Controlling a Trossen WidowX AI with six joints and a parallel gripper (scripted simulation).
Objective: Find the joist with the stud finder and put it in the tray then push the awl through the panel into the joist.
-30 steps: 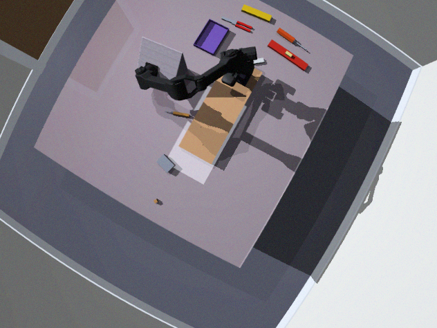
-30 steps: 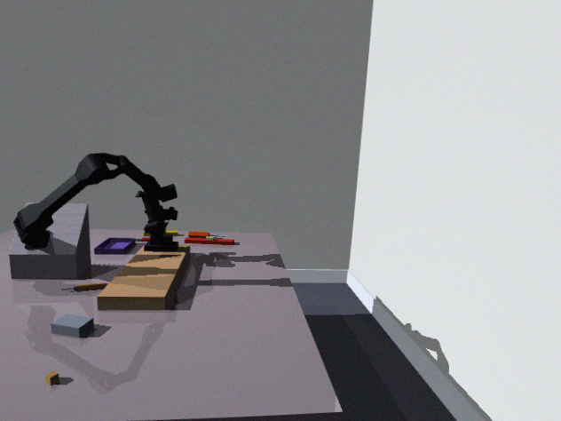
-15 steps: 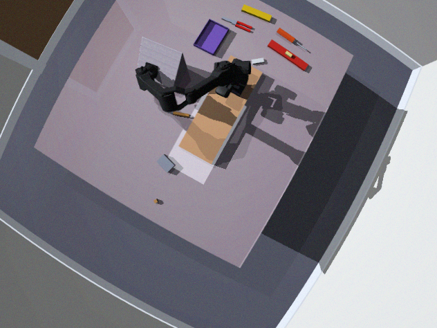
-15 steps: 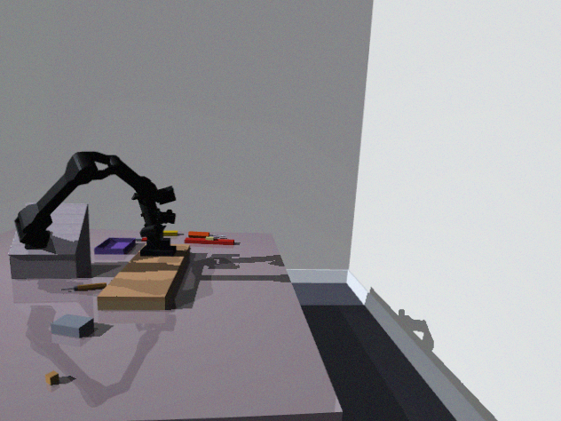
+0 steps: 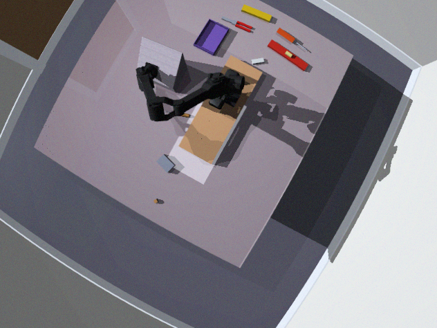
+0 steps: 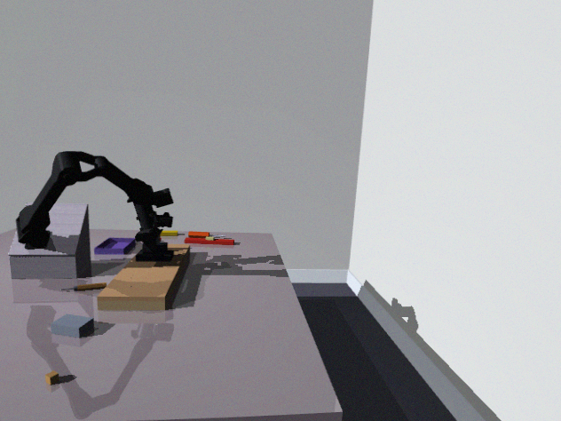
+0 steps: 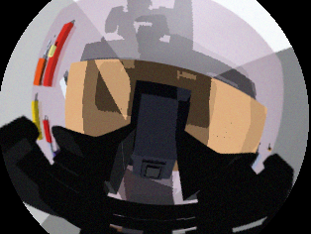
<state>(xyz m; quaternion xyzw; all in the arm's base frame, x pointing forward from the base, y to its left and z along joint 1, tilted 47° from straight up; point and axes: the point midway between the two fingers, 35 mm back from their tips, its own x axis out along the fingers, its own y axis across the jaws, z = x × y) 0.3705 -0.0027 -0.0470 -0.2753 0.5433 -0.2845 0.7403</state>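
Note:
The light brown floor panel (image 5: 208,123) (image 6: 140,277) (image 7: 238,121) lies in front of the arm; the joist is hidden. My gripper (image 6: 154,251) (image 7: 157,126) is shut on the stud finder (image 7: 158,116), a dark block between the fingers. It is low over the far half of the panel; whether it touches the surface cannot be told. In the top view the wrist covers it. The awl (image 5: 186,115) (image 6: 91,286), with an orange-brown handle, lies beside the panel on the arm's side, partly covered by the arm in the top view. The purple tray (image 5: 214,38) (image 6: 105,250) stands empty beyond the panel's far end.
A grey wedge (image 5: 160,52) (image 6: 66,226) stands by the arm's base. A small white block (image 5: 258,61), a red level (image 5: 279,48) (image 6: 197,241), an orange screwdriver (image 5: 285,35), red pliers and a yellow bar (image 5: 256,12) lie at the far side. A blue-grey block (image 5: 164,162) (image 6: 72,325) and small orange cube (image 5: 155,201) (image 6: 51,377) lie near.

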